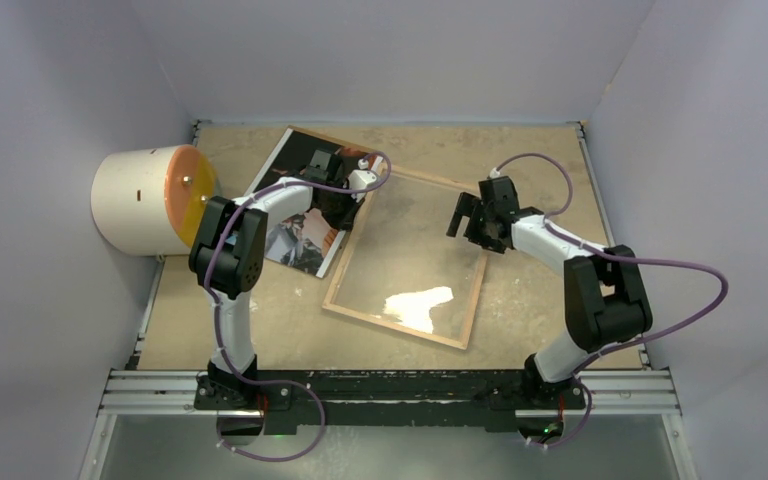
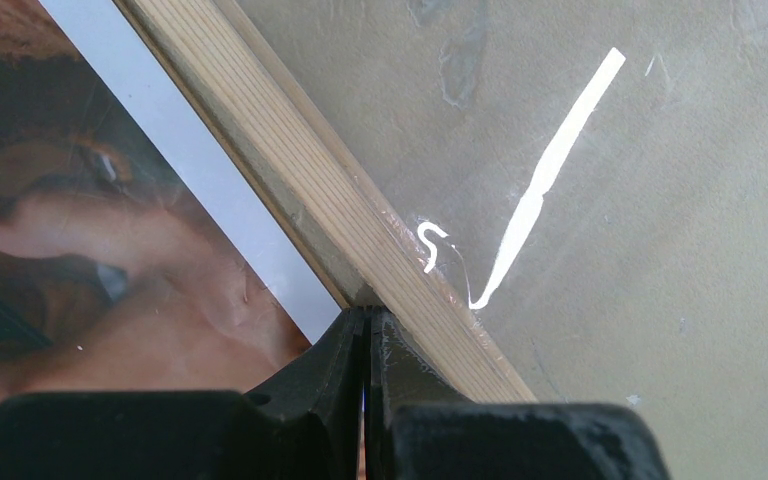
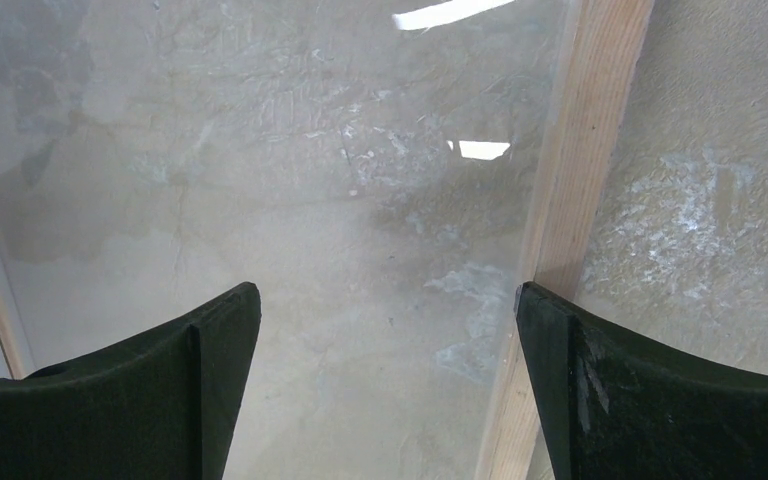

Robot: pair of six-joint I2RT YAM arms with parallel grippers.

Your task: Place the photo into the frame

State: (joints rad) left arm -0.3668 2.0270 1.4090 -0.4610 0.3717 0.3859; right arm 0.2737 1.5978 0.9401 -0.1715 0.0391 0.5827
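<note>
Overhead and wrist views of photo insertion, approach stage. The table (image 1: 520, 160) carries the frame (image 1: 476, 300) at its middle, lying flat with its light wood back up and the bare tabletop showing through the glass; nothing lies inside it. The photo (image 1: 300, 240) lies picture side up just left of the frame, its white-bordered right edge running along the frame's left rail; whether that edge touches or slips under the rail cannot be told. A white drum with an orange face (image 1: 140, 200) stands well left of the frame, beyond the photo. The left gripper (image 2: 367, 315) sits at the frame's left rail, over the photo's edge, its jaws clenched; whether a sliver of print is pinched between them cannot be told. The right gripper (image 3: 385, 290) hovers over the frame's right rail with jaws spread wide and grasping nothing, one finger above the glass and the other with its tip over the rail's wood. The step in hand appears to be taking hold of the photo, which is not yet in the frame. The next move likely calls for lifting the photo's edge over the left rail and sliding it onto the glass while the frame is kept from shifting. No brand, label or writing can be read; the bright streaks on the glass appear to be glare.
</note>
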